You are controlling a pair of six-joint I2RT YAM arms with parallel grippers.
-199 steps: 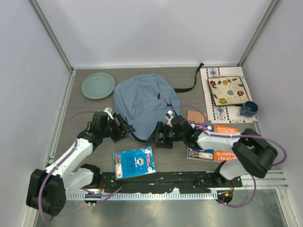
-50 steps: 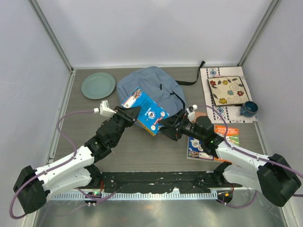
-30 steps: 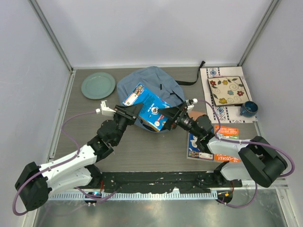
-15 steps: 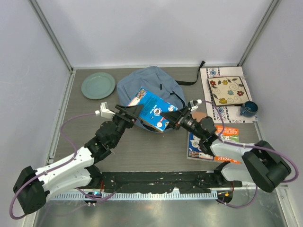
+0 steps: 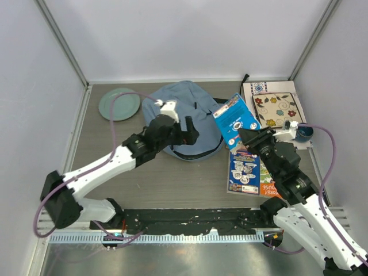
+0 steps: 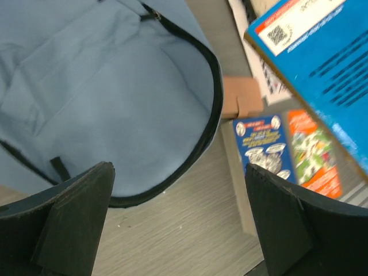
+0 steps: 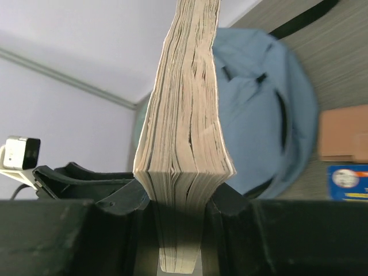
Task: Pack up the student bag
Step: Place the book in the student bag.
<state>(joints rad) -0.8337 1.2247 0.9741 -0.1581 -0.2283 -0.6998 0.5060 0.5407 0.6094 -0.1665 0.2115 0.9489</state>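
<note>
I read the left gripper (image 6: 178, 172) released, jaws wide over the student bag (image 5: 175, 106); the right gripper (image 7: 181, 201) clamps a blue book (image 5: 234, 119) edge-on.

Left arm (image 5: 109, 165) overhangs student bag (image 5: 185, 95); blue book (image 5: 234, 119) flanks it

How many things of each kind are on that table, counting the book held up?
Backpack: 1
Books: 3 - held blue book, lying blue book, orange book
Plates: 2 - green plate, flowered plate
Mug: 1
Placemat: 1
Brown card: 1
Total: 9
</note>
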